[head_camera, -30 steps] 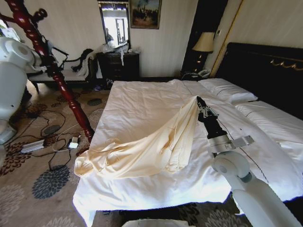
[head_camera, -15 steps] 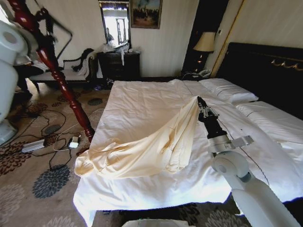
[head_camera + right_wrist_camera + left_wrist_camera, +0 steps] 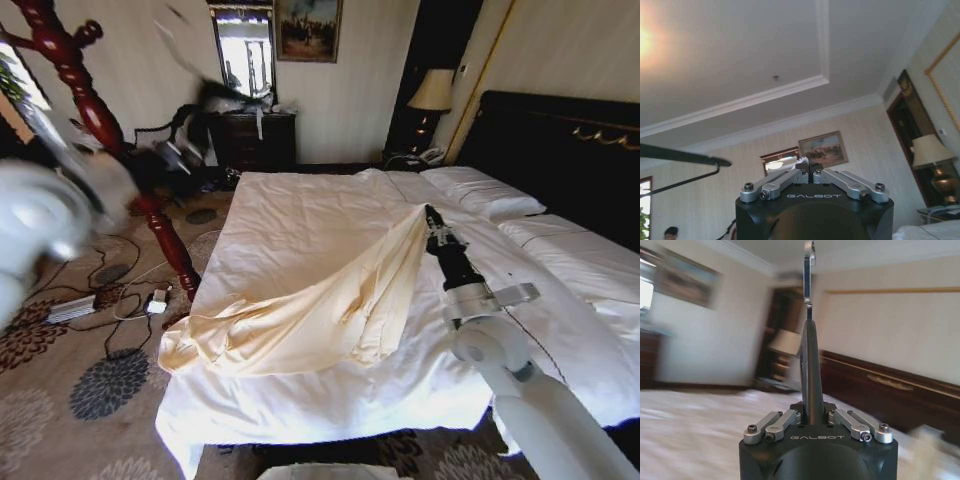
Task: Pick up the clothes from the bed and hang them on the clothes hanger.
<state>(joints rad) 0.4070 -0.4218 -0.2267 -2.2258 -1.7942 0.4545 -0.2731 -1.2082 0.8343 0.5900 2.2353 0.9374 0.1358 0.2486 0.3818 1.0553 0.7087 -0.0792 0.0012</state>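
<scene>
Right end effector (image 3: 428,213) pinched shut on the clothes (image 3: 320,310), one corner lifted, the rest trailing to the bed's (image 3: 300,210) near left corner; left end effector (image 3: 810,412) clamped the clothes hanger (image 3: 809,340) upright; best lift higher, keeping fabric taut.

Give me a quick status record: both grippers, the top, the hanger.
right gripper: shut on the cream top, holding one end raised above the bed
cream top: raised end at the gripper, rest trailing to the bed's foot corner
left gripper: shut on the black hanger
black hanger: silver hook pointing away from the gripper
</scene>
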